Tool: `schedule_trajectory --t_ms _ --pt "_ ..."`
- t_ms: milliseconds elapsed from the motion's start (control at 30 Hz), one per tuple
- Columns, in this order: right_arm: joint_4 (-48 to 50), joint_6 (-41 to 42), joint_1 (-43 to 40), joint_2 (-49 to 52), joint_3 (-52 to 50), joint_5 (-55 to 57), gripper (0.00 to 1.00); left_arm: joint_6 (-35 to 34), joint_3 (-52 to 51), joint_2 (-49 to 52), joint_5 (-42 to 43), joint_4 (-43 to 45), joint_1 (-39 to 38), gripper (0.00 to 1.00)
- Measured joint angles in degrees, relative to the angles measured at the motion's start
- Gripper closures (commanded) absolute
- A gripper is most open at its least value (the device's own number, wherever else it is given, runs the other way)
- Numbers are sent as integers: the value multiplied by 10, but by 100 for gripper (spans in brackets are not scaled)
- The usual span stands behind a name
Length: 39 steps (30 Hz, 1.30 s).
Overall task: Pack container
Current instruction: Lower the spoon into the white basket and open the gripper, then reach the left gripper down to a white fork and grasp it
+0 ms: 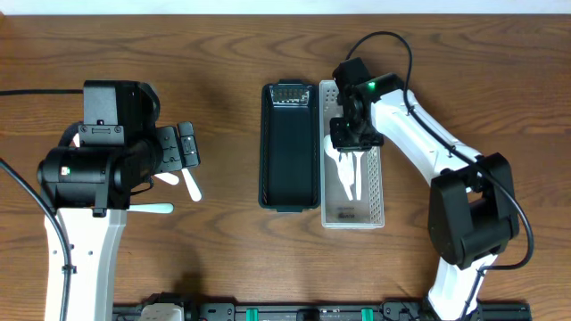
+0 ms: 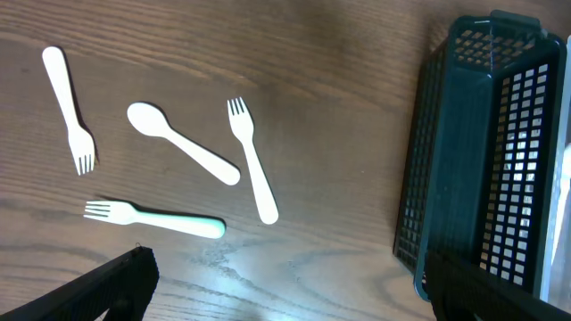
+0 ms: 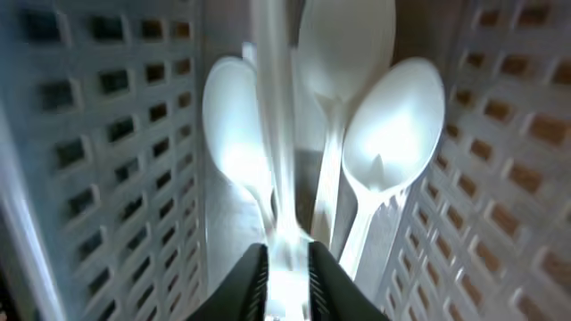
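my left gripper [image 2: 290, 272] wide open over white plastic forks [image 2: 252, 160], my right gripper [image 3: 287, 267] around a thin white plastic handle [image 3: 272, 107] (pinching or loose, I cannot tell)

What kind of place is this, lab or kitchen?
Probably a robot lab bench: left arm and right arm at a wooden table, staged with a black basket, a white basket and plastic forks and spoons.

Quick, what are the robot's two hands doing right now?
Left gripper: open, holding nothing.
Right gripper: opening around a white utensil, down in the white basket.
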Motion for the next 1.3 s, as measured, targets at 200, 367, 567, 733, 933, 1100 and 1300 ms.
schedule_trajectory --t_ms 200,367,567,733,933,1100,1300 --pt "-9 -20 -3 -1 19 2 64 0 0 0 0 0 0 2" --pt "-73 -55 -34 -17 129 6 55 0 0 0 0 2 1 2" --pt "-137 -104 -122 -102 282 28 37 -9 0 24 0 8 34 2" --pt "-170 -126 -210 -184 322 41 37 -13 0 116 0 28 62 2" --pt "-221 -140 -268 -196 322 46 37 -20 0 233 0 84 64 2" --pt "-234 -146 -271 -185 317 47 37 -26 -5 313 1 130 64 2" --pt "-234 -156 -271 -185 317 47 36 -26 -12 398 2 151 64 2"
